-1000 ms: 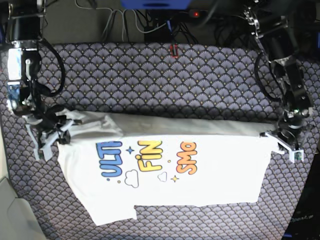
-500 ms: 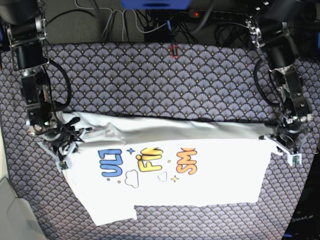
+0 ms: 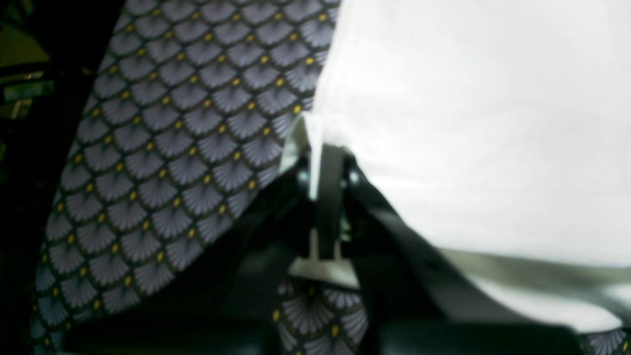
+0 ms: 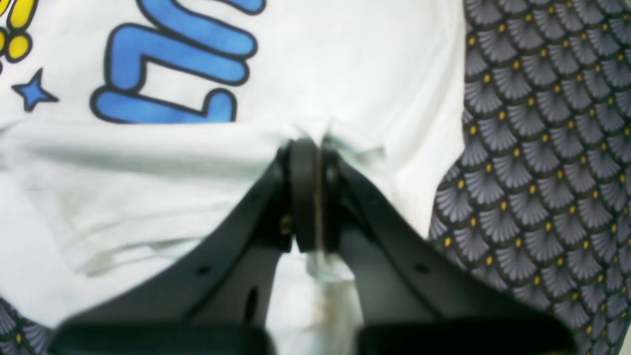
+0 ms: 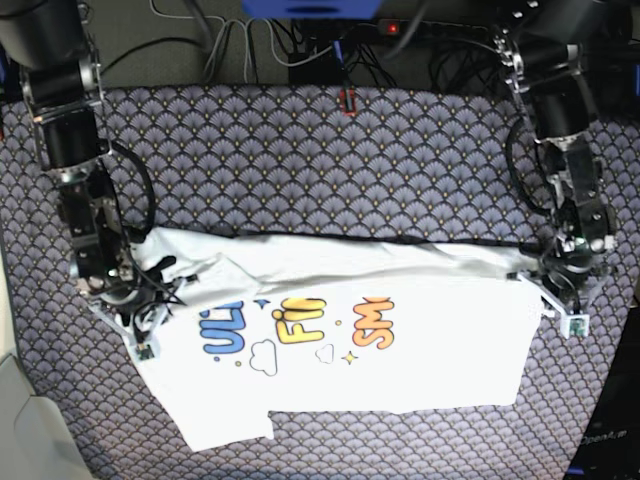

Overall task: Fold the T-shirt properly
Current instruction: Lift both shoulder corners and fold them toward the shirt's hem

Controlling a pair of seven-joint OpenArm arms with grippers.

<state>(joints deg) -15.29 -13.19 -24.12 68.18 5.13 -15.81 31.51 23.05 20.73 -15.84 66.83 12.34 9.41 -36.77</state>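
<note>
The white T-shirt [image 5: 400, 340] lies across the patterned table, print up, its far long edge folded over toward the camera and covering the tops of the blue, yellow and orange letters. At the shirt's left end in the base view, my right gripper [image 5: 140, 300] is shut on a bunched fold of the T-shirt [image 4: 148, 162] just left of the blue letters [image 4: 177, 54]. My left gripper [image 5: 545, 280] pinches the shirt's right corner; in its wrist view the jaws [image 3: 325, 167] are shut on the edge of the white cloth [image 3: 468, 123].
A grey scallop-patterned cloth [image 5: 320, 160] covers the table. Cables and a power strip [image 5: 390, 28] run along the far edge. A small red item [image 5: 346, 102] lies near the back middle. Both arms [image 5: 75, 150] come down from the far corners.
Both grippers have drawn the far edge of the shirt toward the camera, so the fold now covers more of the letters. The right gripper moved nearer and to the right.
</note>
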